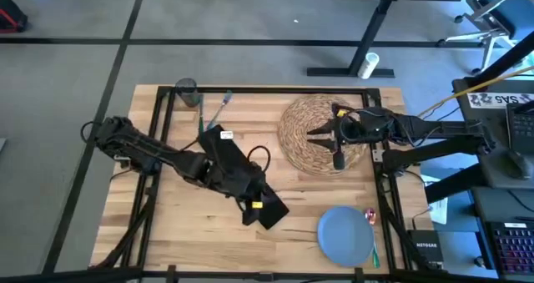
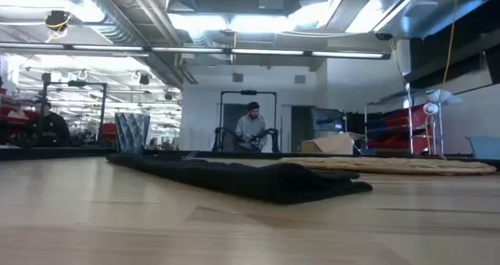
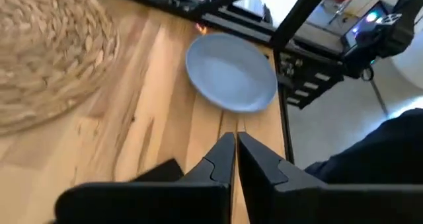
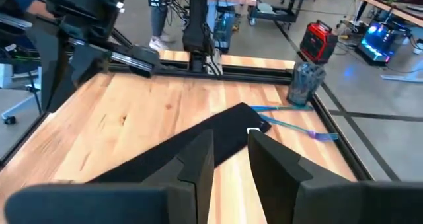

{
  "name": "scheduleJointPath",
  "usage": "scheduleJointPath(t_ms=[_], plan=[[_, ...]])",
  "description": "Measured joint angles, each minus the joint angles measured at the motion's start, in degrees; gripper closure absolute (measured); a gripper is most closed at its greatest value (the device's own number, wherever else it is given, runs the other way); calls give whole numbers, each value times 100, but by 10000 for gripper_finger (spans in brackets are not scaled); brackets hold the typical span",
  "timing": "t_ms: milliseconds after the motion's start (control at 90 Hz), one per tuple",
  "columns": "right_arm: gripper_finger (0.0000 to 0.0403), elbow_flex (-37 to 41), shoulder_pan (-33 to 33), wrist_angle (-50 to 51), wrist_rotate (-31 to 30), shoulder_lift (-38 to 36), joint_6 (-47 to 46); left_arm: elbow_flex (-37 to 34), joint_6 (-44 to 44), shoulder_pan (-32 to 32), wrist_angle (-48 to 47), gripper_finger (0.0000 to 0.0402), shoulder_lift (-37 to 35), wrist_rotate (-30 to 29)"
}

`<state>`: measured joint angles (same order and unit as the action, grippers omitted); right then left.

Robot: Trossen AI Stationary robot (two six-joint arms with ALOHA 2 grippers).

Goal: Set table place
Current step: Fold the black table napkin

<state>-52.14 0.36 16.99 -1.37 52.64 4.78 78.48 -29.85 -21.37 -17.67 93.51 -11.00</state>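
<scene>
Two arms are being shown from above: the left gripper [image 1: 269,212], over the black napkin [image 1: 219,143]; the right gripper [image 1: 315,136], fingers slightly parted, over the woven placemat [image 1: 302,124]. Low view: napkin lying flat. Left wrist: fingers [image 3: 225,159] pressed together, blue plate [image 3: 230,73] ahead. Right wrist: grey glass [image 4: 304,82], teal fork [image 4: 310,133] ahead.

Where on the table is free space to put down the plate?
Bare wood lies between the round woven straw placemat and the round blue plate, and along the table's near left. The far left corner is crowded with the grey glass and cutlery.
</scene>
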Motion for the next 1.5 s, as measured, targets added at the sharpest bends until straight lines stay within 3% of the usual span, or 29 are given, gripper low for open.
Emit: scheduleJointPath(t_ms=[500,889,1089,1233,1500], plan=[[320,0,0,90,-214,0,2,0,-268,-383,33,402,1055,-48],[320,0,0,383,-219,0,-8,0,915,-410,-42,402,1569,52],[320,0,1,417,-310,0,-56,0,1568,-364,-952,402,1569,633],[320,0,0,420,-531,0,-68,0,2066,-320,-1542,402,1569,704],[320,0,0,421,-722,0,-68,-2,2407,-109,-1161,379,1569,697]])
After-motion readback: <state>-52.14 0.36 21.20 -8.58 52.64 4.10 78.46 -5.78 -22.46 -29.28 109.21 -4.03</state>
